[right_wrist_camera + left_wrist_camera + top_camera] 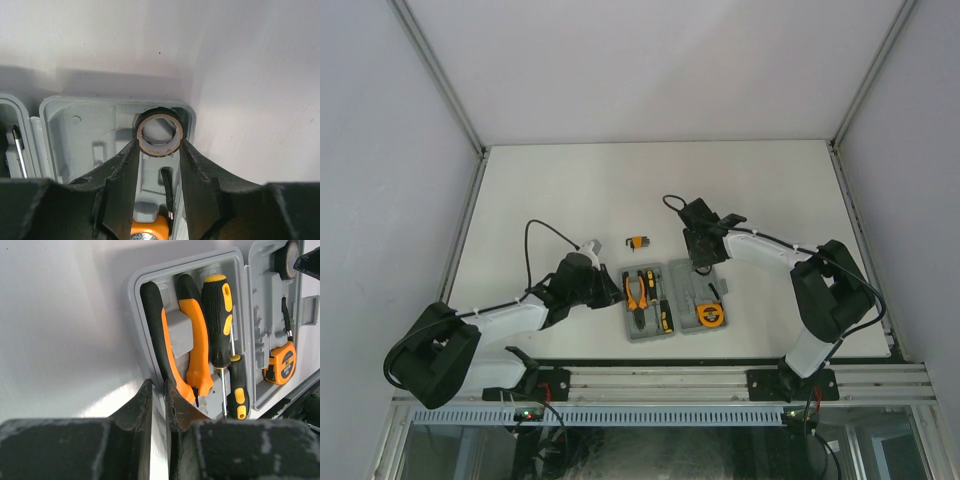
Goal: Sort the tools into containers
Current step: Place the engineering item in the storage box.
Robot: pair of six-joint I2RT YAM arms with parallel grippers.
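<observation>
The grey case (694, 291) lies open near the table's front. Its left half holds the orange-handled pliers (192, 330) and two black-and-yellow screwdrivers (217, 315). The orange tape measure (281, 364) sits in the right half. My left gripper (158, 384) is shut on the case's left rim (134, 295), one finger outside and one inside. In the right wrist view the black ring (158, 151) stands in the far corner recess, and my right gripper (158, 142) is part open at its sides. The small hex key set (637, 241) lies on the table behind the case.
An aluminium rail (660, 380) runs along the table's near edge, where both arm bases are bolted. White walls with metal posts (470, 130) enclose the table on three sides. A black cable (535, 235) loops above the left arm.
</observation>
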